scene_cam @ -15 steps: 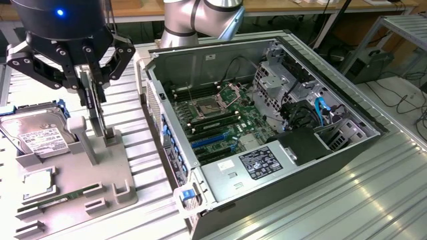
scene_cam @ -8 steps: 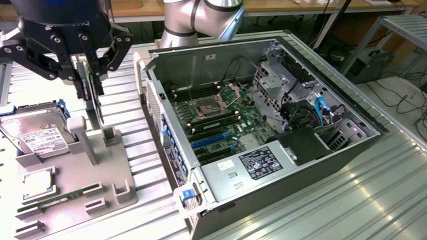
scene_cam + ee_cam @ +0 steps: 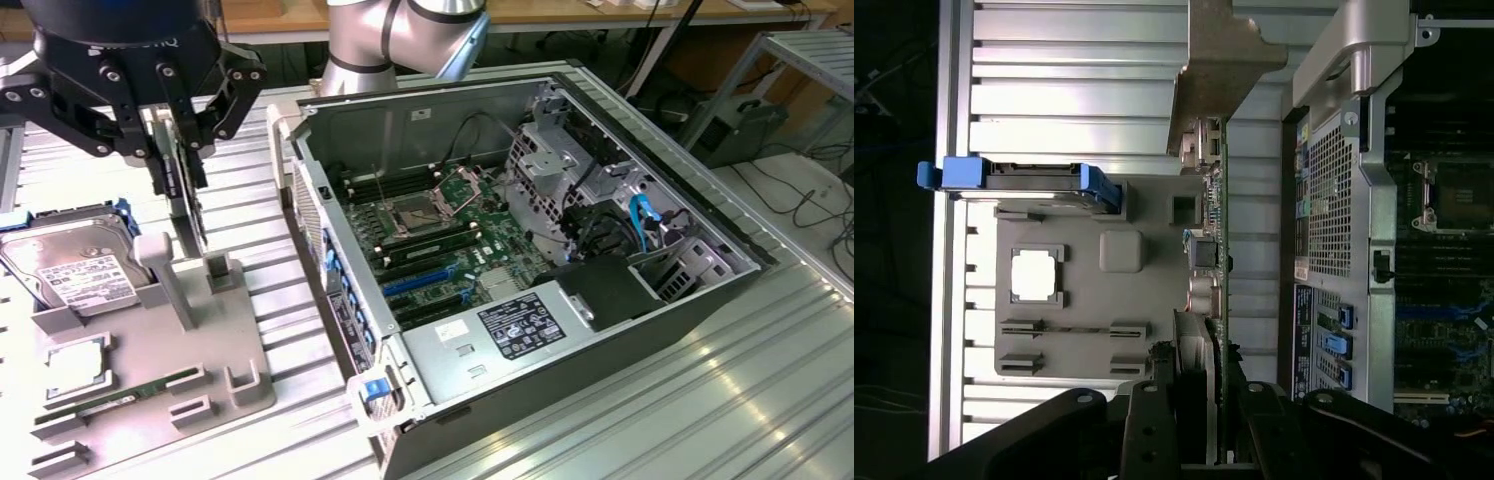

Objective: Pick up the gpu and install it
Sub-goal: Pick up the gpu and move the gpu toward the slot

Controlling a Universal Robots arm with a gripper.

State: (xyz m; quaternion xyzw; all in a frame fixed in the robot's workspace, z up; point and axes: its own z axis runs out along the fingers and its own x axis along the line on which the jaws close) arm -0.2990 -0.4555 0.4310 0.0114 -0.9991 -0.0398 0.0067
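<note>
Exterior view / gripper: I see black fingers clenched on the gpu, at the exterior view's left, above the tray.
Exterior view / gpu: thin dark card hanging upright on edge from the fingers. Its lower end is down by the tray's upright posts, and I can't tell if it's clear of them.
Exterior view / tray: grey holder on the slatted table.
Exterior view / hard drive: silver with a white label, propped in the tray, apart from the gpu.
Exterior view / memory stick: green, lying in a tray slot.
Exterior view / case: open, on the exterior view's right of the tray, with the motherboard exposed. The gpu is outside it.
Wrist view / gripper: fingers pinch the card from both faces.
Wrist view / gpu: seen edge-on, between tray and case, with its bracket at the end far from the fingers.
Wrist view / hard drive: blue rails, seated in the tray.
Wrist view / chip: silver square in a tray recess.
</note>
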